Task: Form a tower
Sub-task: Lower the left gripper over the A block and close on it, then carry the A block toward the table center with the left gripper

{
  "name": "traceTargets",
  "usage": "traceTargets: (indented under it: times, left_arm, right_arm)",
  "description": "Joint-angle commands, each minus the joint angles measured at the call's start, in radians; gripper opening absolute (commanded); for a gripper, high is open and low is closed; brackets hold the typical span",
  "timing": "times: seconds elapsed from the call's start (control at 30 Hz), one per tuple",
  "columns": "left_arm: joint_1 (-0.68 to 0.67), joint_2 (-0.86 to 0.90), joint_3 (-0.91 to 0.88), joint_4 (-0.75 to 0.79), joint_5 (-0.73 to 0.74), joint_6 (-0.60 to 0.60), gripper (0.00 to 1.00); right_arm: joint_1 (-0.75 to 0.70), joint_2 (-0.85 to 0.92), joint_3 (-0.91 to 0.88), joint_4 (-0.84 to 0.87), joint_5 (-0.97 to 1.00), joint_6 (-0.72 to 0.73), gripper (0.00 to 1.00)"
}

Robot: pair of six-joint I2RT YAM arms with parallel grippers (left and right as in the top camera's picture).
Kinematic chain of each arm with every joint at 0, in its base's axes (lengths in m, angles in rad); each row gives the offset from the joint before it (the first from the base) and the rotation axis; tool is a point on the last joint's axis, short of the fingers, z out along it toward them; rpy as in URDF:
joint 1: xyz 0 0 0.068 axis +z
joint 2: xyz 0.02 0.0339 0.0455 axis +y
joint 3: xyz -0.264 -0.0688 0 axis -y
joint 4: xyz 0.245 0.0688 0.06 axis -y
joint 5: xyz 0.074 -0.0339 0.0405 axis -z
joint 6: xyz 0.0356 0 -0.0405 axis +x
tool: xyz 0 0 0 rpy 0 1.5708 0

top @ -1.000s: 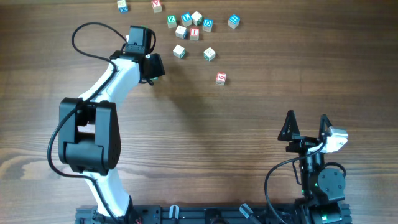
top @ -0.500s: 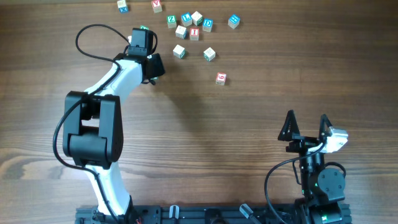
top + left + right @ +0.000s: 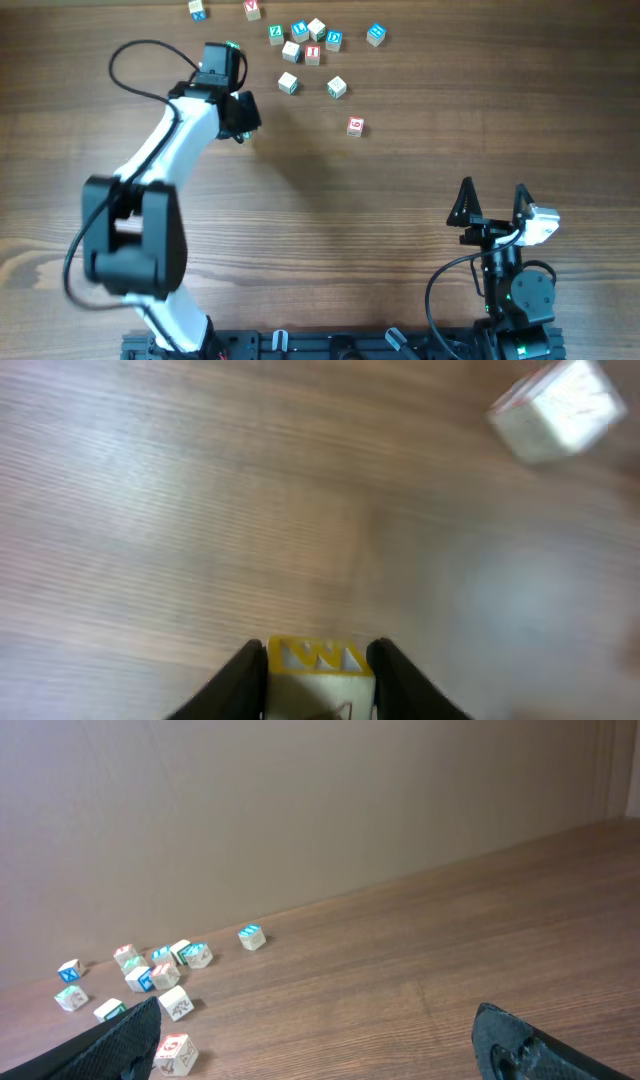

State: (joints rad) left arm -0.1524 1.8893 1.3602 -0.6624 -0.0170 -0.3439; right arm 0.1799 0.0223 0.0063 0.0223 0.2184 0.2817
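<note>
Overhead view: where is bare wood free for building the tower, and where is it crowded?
Free: the wide centre strip between the left arm, the lone red-letter cube and the open right pincer; also the right edge. Crowded: the cube cluster along the top, beside the left pincer shut on a yellow cube.

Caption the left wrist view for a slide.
Left gripper shut on a yellow-faced cube; one blurred loose cube on the wooden table beyond.

Left wrist view: yellow-faced cube (image 3: 315, 663) in left pincer (image 3: 318, 653) is cut off by the bottom edge, its letter unreadable. Pale cube (image 3: 557, 410) at upper right is blurred. In the overhead view the pincer hides the held cube.
</note>
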Motion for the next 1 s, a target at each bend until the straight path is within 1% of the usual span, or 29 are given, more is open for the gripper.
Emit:
traceTargets:
  times: [0.0, 0.13, 0.2, 0.27, 0.37, 0.43, 0.57, 0.63, 0.73, 0.87, 0.93, 0.97]
  left_arm:
    - [-0.019, -0.172, -0.003, -0.111, 0.054, -0.027, 0.31]
    - [-0.074, -0.232, -0.003, -0.211, 0.054, -0.083, 0.31]
    - [-0.122, -0.224, -0.004, -0.258, 0.054, -0.12, 0.31]
    - [-0.177, -0.206, -0.013, -0.269, 0.05, -0.163, 0.31]
    - [-0.248, -0.185, -0.06, -0.211, 0.034, -0.209, 0.31]
    - [-0.295, -0.168, -0.107, -0.166, 0.009, -0.266, 0.29]
    - [-0.351, -0.128, -0.166, -0.089, -0.004, -0.279, 0.28]
    - [-0.371, -0.106, -0.185, -0.062, -0.06, -0.291, 0.27]
    - [-0.379, -0.075, -0.189, -0.04, -0.121, -0.293, 0.28]
    - [-0.381, -0.041, -0.19, 0.009, -0.119, -0.293, 0.27]
    - [-0.383, -0.027, -0.191, 0.021, -0.119, -0.293, 0.28]
    - [-0.383, -0.021, -0.191, 0.024, -0.119, -0.293, 0.31]
  right_arm:
    - [-0.004, -0.004, -0.001, 0.005, 0.01, -0.017, 1.0]
    - [-0.004, -0.004, -0.001, 0.005, 0.01, -0.017, 1.0]
    - [-0.004, -0.004, -0.001, 0.005, 0.01, -0.017, 1.0]
    - [-0.004, -0.004, -0.001, 0.005, 0.01, -0.017, 1.0]
    - [-0.004, -0.004, -0.001, 0.005, 0.01, -0.017, 1.0]
    - [-0.004, -0.004, -0.001, 0.005, 0.01, -0.017, 1.0]
    - [-0.004, -0.004, -0.001, 0.005, 0.01, -0.017, 1.0]
    - [-0.004, -0.004, -0.001, 0.005, 0.01, -0.017, 1.0]
    - [-0.004, -0.004, -0.001, 0.005, 0.01, -0.017, 1.0]
    - [-0.004, -0.004, -0.001, 0.005, 0.01, -0.017, 1.0]
    - [-0.004, -0.004, -0.001, 0.005, 0.01, -0.017, 1.0]
    - [-0.004, -0.004, -0.001, 0.005, 0.01, -0.017, 1.0]
